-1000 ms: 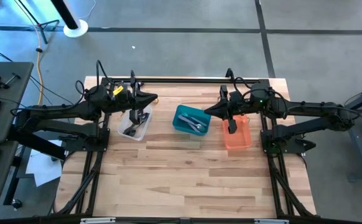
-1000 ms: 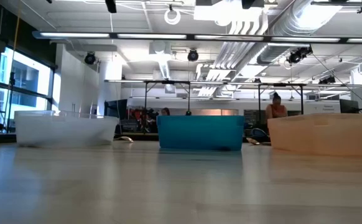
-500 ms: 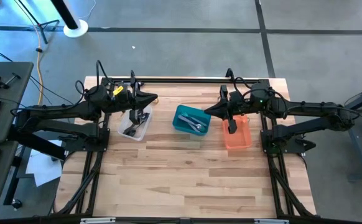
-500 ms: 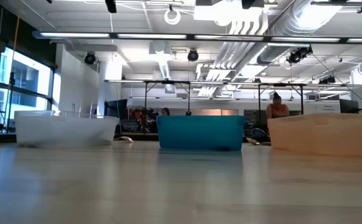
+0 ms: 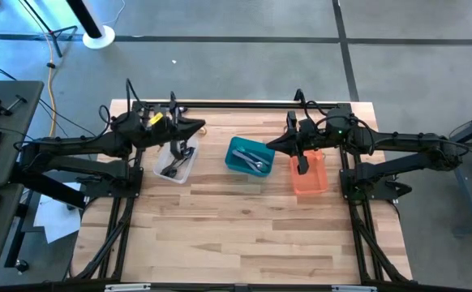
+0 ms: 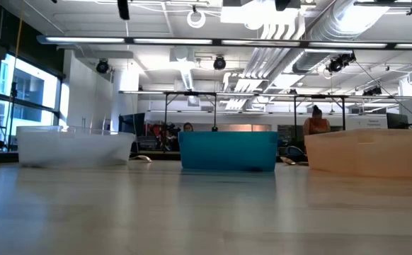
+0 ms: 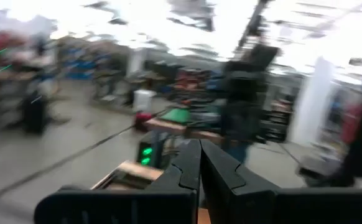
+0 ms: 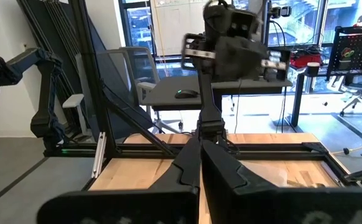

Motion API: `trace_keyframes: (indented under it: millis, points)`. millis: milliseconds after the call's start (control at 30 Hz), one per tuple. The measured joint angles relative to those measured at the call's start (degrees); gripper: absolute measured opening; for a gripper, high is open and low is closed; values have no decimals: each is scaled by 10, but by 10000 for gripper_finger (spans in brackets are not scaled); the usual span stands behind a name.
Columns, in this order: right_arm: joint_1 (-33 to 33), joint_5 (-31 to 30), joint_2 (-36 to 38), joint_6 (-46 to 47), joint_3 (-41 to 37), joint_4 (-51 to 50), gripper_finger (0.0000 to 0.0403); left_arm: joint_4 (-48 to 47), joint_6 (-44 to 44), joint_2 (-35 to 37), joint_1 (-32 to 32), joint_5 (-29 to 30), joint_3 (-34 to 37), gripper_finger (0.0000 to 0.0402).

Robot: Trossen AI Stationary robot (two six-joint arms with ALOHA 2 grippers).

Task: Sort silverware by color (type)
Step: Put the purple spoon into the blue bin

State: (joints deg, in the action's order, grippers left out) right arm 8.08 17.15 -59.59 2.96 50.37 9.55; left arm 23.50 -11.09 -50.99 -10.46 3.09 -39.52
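Note:
Three bins stand in a row on the wooden table: a clear one (image 5: 175,162), a teal one (image 5: 250,158) and an orange one (image 5: 309,174). Dark silverware (image 5: 171,169) lies in the clear bin and shiny silver silverware (image 5: 257,163) in the teal bin. The right arm covers part of the orange bin, and the rest of it looks empty. My left gripper (image 5: 202,127) hangs shut above the clear bin's far end, pointing toward the table's right. My right gripper (image 5: 268,145) hangs shut between the teal and orange bins, pointing left. Both wrist views show the fingers closed on nothing (image 7: 199,163) (image 8: 199,152).
A black rail (image 5: 236,104) runs along the table's far edge, and black frame legs flank both sides. Bare wood (image 5: 244,235) fills the near half of the table. In the low view the bins stand side by side (image 6: 227,150), and a person (image 6: 315,122) sits in the room behind.
My left gripper has turned slightly in place and stays shut. The bins and the right arm have kept still.

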Motion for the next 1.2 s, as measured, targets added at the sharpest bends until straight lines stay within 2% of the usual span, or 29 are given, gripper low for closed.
trace_keyframes:
  millis: [67,133,333,500,600,900,1200]
  points:
    - [0,0,0,0,0,-1,0,-29,-19,-2,-2,52,0,12]
    - [0,0,0,0,0,-3,0,-73,-24,-8,-17,75,-2,28]
    - [0,0,0,15,0,-6,0,-260,-43,-58,-109,45,-82,93]
    - [0,0,0,15,0,-8,0,-420,3,-130,-207,48,-155,135]
    - [0,0,0,15,0,-10,0,-482,51,-185,-264,53,-189,151]
    - [0,0,0,15,0,-30,0,-607,84,-370,-363,77,-276,161]
    - [0,0,0,15,0,-52,0,-607,113,-502,-395,83,-288,161]
